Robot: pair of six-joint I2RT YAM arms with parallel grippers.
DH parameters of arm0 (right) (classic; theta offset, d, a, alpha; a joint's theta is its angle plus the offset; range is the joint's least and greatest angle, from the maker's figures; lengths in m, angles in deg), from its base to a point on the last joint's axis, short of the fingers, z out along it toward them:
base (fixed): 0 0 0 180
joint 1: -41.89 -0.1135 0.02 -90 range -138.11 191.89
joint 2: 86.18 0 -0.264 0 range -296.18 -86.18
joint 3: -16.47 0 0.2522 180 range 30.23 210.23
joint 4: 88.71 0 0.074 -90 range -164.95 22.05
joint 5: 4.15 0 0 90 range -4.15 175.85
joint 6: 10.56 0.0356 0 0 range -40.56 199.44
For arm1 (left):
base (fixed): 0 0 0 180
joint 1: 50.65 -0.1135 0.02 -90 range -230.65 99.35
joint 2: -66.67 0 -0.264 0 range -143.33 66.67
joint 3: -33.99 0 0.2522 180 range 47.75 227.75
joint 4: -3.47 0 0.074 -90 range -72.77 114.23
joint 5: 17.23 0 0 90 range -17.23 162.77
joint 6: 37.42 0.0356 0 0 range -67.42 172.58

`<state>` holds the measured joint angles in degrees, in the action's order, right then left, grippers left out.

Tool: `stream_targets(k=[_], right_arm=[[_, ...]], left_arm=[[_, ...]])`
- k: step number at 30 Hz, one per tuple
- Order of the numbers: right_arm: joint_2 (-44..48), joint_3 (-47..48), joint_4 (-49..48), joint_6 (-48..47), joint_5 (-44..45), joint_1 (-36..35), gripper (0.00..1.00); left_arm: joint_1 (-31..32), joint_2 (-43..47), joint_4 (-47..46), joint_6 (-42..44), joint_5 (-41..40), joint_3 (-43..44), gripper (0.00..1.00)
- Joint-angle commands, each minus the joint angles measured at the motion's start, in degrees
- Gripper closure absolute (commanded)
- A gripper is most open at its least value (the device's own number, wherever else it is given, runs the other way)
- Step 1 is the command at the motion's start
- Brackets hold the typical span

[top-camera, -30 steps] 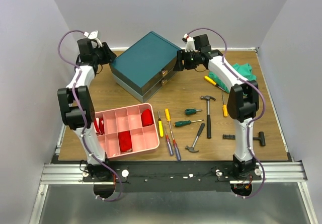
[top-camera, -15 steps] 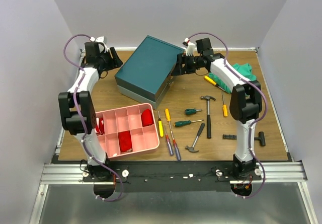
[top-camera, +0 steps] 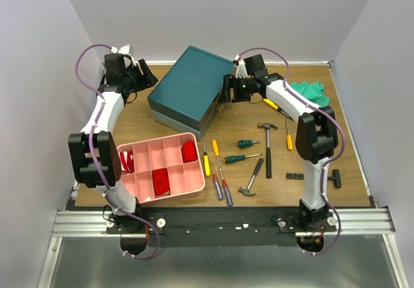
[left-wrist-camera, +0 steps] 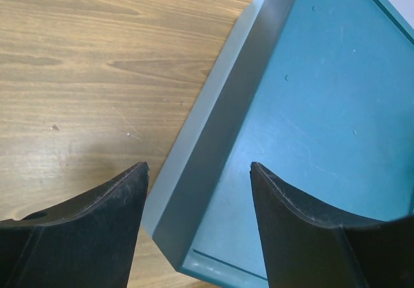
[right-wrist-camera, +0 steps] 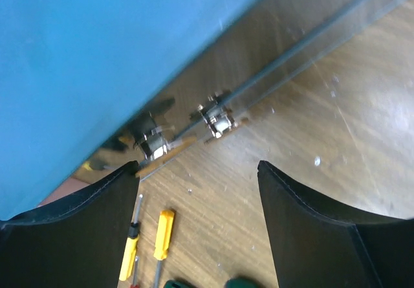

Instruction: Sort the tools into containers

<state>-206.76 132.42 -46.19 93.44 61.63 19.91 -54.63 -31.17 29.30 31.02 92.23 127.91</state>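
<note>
The dark teal box (top-camera: 187, 84) stands at the back middle, its latched front (top-camera: 211, 109) facing the tools. My left gripper (top-camera: 140, 76) hangs open just left of it; in the left wrist view the box's corner (left-wrist-camera: 194, 230) shows between and below the fingers of the left gripper (left-wrist-camera: 198, 165). My right gripper (top-camera: 226, 91) is open and empty at the box's front, close to the metal latches (right-wrist-camera: 217, 121), with the right gripper (right-wrist-camera: 197, 165) over bare wood. Yellow screwdrivers (top-camera: 207, 162), green ones (top-camera: 247, 144), purple ones (top-camera: 226, 191), an orange one (top-camera: 288, 139), two hammers (top-camera: 267, 147) and a black T-shaped tool (top-camera: 335, 178) lie on the table.
A pink compartment tray (top-camera: 162, 169) holding red items sits front left. A green cloth (top-camera: 310, 91) lies at the back right beside a yellow screwdriver (top-camera: 274, 105). My right arm partly hides the T-shaped tool.
The teal box has turned and slid a little to the right. My left gripper drew back from the box's corner. My right gripper spread wider and shifted slightly toward the front.
</note>
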Motion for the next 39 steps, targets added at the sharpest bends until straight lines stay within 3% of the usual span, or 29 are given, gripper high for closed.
stream_targets(k=[1, 6, 15, 26, 33, 39], right_arm=[[4.47, -4.98, 1.49, 2.79, 7.37, 0.36, 0.2], [5.96, -3.85, -0.89, 5.33, 1.65, 0.36, 0.2], [5.62, -1.47, -1.24, 12.28, 2.25, 0.27, 0.2], [1.13, -0.33, 2.8, 13.69, 11.3, 0.36, 0.22], [-0.27, 0.2, 2.71, 11.23, 14.55, -0.26, 0.23], [-0.19, -0.49, 6.31, 7.28, 23.69, 0.0, 0.23]], left_arm=[[0.74, 2.83, 0.49, -2.26, -0.39, -1.84, 0.26], [0.91, 5.28, 1.72, -2.61, -0.04, -3.25, 0.26], [2.05, 10.82, 3.39, -0.15, 2.07, -8.08, 0.23], [3.72, 16.8, 7.61, 4.33, 0.84, -14.41, 0.23], [3.81, 23.39, 7.17, 13.46, 6.54, -19.25, 0.23], [5.47, 21.74, 7.87, 16.9, 12.18, -19.17, 0.26]])
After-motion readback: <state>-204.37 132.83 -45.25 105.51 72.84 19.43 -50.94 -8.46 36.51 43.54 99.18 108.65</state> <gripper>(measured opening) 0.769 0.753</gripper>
